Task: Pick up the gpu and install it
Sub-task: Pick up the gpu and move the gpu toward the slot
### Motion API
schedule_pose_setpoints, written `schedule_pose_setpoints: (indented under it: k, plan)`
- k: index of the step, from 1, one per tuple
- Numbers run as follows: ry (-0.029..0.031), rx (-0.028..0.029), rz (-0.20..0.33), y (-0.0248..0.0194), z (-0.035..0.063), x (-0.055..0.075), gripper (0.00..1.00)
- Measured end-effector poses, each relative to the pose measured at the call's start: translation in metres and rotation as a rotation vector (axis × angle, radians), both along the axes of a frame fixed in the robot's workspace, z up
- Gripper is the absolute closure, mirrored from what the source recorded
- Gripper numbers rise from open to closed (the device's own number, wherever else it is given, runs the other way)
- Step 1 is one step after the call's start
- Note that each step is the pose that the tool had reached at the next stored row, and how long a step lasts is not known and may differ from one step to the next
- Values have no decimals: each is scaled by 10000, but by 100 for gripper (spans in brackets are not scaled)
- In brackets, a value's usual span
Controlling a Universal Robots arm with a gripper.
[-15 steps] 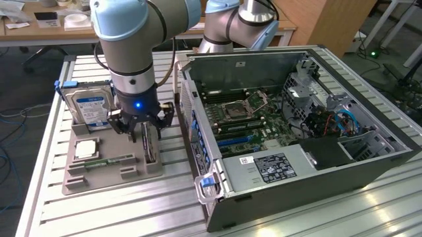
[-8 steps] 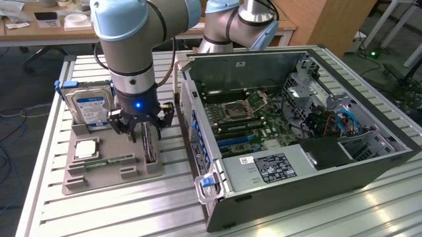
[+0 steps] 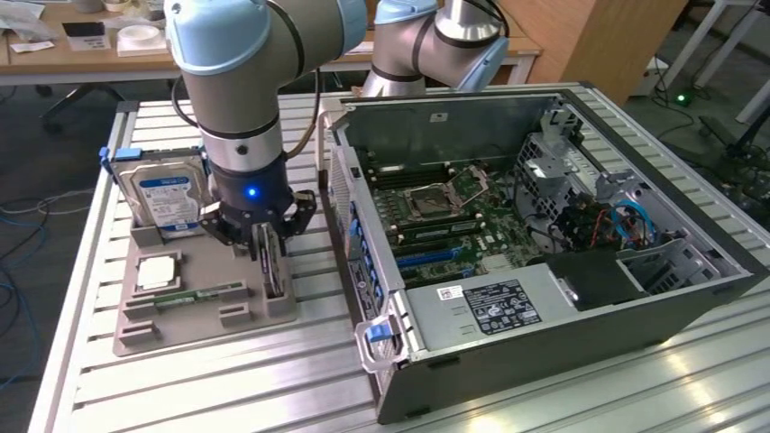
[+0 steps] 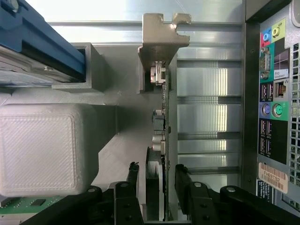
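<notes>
The gpu [image 3: 276, 269] is a thin dark card standing on edge in a slot of the grey holder tray [image 3: 180, 329], to the exterior view's left of the open computer case [image 3: 542, 225]. My gripper [image 3: 267, 236] has come straight down over the card's top edge. In the wrist view the gpu [image 4: 161, 117] runs away from me to its silver end bracket [image 4: 161, 37]. My gripper [image 4: 157, 168] straddles it there, with one of its black fingers [image 4: 133, 174] on each side. A narrow gap shows on each side, so it is open around the card.
On the tray also stand a hard drive [image 3: 166, 198] with a blue-white label, a white square part [image 3: 157, 271] and a green memory stick [image 3: 193, 295]. The case's rear port panel [image 4: 272, 93] is close beside the tray. A second arm [image 3: 439, 45] stands behind the case.
</notes>
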State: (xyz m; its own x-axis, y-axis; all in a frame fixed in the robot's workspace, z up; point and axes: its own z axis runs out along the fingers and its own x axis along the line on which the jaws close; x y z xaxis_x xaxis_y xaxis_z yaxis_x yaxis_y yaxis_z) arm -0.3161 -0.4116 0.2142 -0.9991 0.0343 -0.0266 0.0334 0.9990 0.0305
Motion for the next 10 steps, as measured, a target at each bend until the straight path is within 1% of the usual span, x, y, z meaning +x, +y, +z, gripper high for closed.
schedule_pose_setpoints:
  k: [5, 6, 10]
  plan:
    - [0, 0, 0, 0, 0, 0, 57]
    - [0, 0, 0, 0, 0, 0, 64]
    - [2, 0, 1, 0, 0, 27, 64]
